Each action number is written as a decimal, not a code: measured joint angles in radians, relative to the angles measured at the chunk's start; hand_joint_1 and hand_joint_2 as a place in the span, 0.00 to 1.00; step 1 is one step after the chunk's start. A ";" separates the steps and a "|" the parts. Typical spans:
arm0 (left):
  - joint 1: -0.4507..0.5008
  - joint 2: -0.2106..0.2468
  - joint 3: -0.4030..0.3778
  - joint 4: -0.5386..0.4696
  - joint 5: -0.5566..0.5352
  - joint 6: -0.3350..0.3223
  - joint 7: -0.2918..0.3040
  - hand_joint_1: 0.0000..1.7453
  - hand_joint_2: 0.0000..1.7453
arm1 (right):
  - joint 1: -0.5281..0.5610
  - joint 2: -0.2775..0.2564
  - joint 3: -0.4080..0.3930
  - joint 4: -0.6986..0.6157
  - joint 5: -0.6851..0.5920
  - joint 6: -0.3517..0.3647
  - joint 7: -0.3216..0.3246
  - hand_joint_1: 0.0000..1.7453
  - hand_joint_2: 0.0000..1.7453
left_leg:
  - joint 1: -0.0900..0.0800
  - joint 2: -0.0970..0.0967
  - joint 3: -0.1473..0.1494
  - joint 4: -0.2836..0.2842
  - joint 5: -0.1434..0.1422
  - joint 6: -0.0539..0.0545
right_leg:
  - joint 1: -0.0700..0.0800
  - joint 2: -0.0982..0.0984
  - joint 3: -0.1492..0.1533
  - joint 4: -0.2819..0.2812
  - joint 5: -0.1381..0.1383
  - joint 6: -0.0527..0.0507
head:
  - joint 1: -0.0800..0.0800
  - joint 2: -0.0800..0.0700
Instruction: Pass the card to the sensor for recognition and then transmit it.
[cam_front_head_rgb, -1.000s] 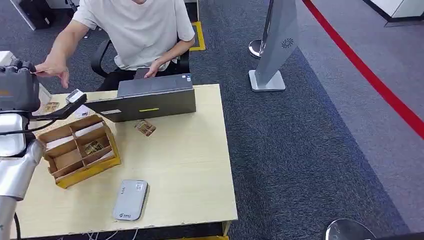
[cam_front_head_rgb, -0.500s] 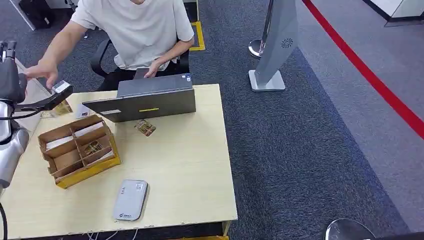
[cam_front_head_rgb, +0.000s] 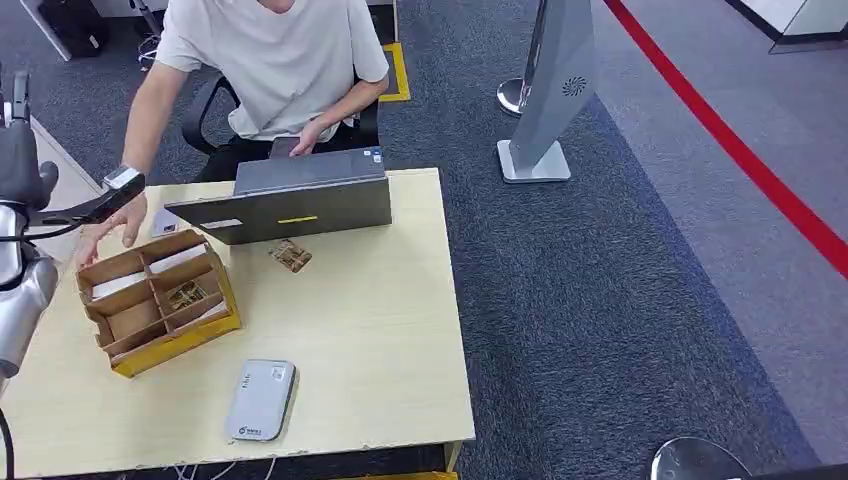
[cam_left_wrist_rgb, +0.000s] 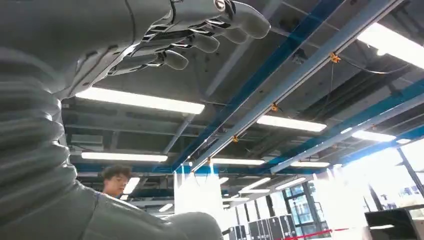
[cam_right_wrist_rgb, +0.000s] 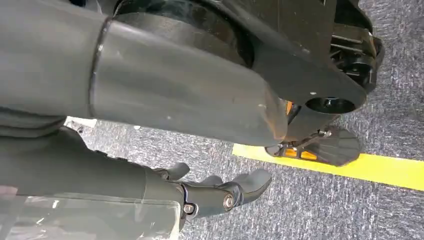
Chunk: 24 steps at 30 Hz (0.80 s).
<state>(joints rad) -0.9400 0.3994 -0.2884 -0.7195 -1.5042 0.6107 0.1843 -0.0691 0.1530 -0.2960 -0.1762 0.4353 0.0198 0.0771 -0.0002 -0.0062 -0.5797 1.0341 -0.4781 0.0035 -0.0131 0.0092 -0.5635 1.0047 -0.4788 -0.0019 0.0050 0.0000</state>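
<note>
Left hand (cam_left_wrist_rgb: 190, 35) is raised toward the ceiling lights in the left wrist view; its fingers (cam_left_wrist_rgb: 170, 59) are apart, a bit curved, w/ nothing between them. In the head view the left arm stands at the table's left edge, and I cannot tell the hand's pose from there. Right hand (cam_right_wrist_rgb: 220, 192) hangs low above grey carpet near a yellow floor line (cam_right_wrist_rgb: 380, 167); its fingers are loosely stretched and hold nothing.

One card (cam_front_head_rgb: 290, 256), brownish w/ a pattern, lies flat on the table (cam_front_head_rgb: 380, 330), just in front of the laptop (cam_front_head_rgb: 290, 200), apart from both hands. A similar card (cam_front_head_rgb: 185, 295) lies inside a compartment of the cardboard box (cam_front_head_rgb: 160, 300), which sits near the table's left edge. Grey sensor (cam_front_head_rgb: 260, 400), a flat device w/ rounded corners, lies near the table's front edge, well apart from the card by the laptop.

Laptop is at the table's back edge, lid tilted toward the robot. Behind it sits a person (cam_front_head_rgb: 280, 60) in a light t-shirt; one hand (cam_front_head_rgb: 110, 225) of the person is at the back-left corner, just beside the box, other hand at the laptop. To the right, on the carpet, stands a grey sign stand (cam_front_head_rgb: 550, 90), and a red barrier belt is stretched above the floor.
</note>
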 joint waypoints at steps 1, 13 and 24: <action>0.000 0.000 0.000 0.002 0.000 0.000 0.000 0.00 1.00 | 0.000 0.000 0.000 0.000 0.000 0.000 0.000 0.00 0.00 | 0.000 0.000 0.000 0.000 0.000 0.000 | 0.000 0.000 0.000 0.000 0.000 0.000 | 0.000 0.000; 0.102 0.069 0.050 0.000 0.000 0.036 -0.026 0.00 1.00 | 0.006 0.000 -0.001 0.000 0.006 -0.002 0.000 0.00 0.00 | 0.000 0.002 0.000 0.000 0.000 0.000 | 0.000 0.002 -0.001 0.000 0.000 0.000 | 0.000 0.000; 0.224 0.175 0.195 -0.010 0.003 0.062 -0.078 0.00 1.00 | 0.008 0.000 -0.007 0.000 0.021 -0.001 0.000 0.00 0.00 | 0.001 0.008 -0.001 -0.001 -0.001 -0.001 | 0.000 0.009 -0.003 0.001 0.000 -0.001 | 0.000 0.000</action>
<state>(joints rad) -0.7158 0.5742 -0.0934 -0.7294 -1.5007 0.6730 0.1060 -0.0608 0.1530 -0.3033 -0.1762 0.4559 0.0187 0.0771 0.0011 0.0018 -0.5805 1.0332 -0.4789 0.0025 -0.0130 0.0187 -0.5662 1.0055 -0.4785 -0.0026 0.0050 -0.0004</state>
